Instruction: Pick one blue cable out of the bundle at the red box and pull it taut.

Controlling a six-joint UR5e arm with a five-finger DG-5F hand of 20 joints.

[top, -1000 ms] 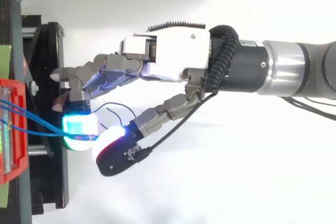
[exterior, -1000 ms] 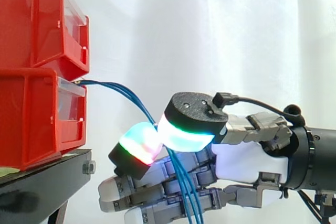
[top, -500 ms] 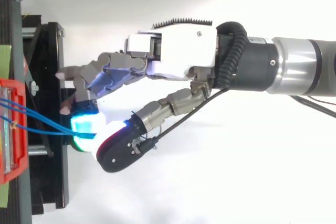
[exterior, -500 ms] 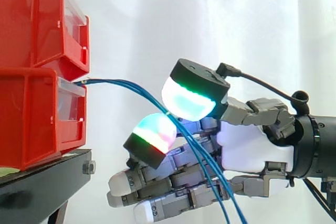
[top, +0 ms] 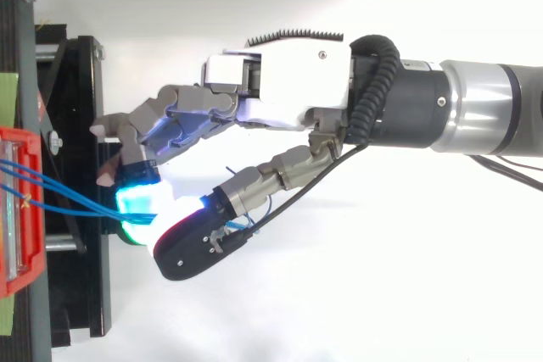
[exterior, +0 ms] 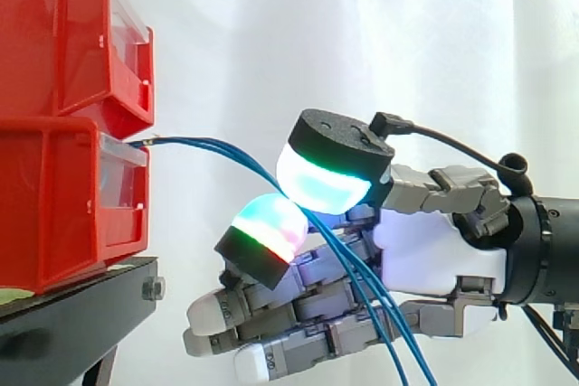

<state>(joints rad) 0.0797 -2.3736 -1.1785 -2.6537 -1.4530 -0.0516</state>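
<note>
A bundle of thin blue cables (exterior: 217,146) leaves the front of the lower red bin (exterior: 54,205) and slopes down to the right. The cables pass between my hand's (exterior: 434,259) thumb pad (exterior: 326,183) and a glowing finger pad (exterior: 267,234), then drop past the palm to the bottom edge. The thumb and that finger are closed on the strands; I cannot tell if they hold one or more. The other fingers curl below. From above, the cables (top: 68,201) run from the red bin (top: 17,260) into the pinch under my hand (top: 288,91).
A second red bin (exterior: 63,33) is stacked on the lower one, and both rest on a black stand (exterior: 72,314). The stand's edge (top: 85,125) lies just left of my fingertips. A white curtain hangs behind.
Over the last second my hand drew a little right, away from the bins, and the cables now run flatter and straighter from the bin to the pinch. Since half a second ago, little has moved.
</note>
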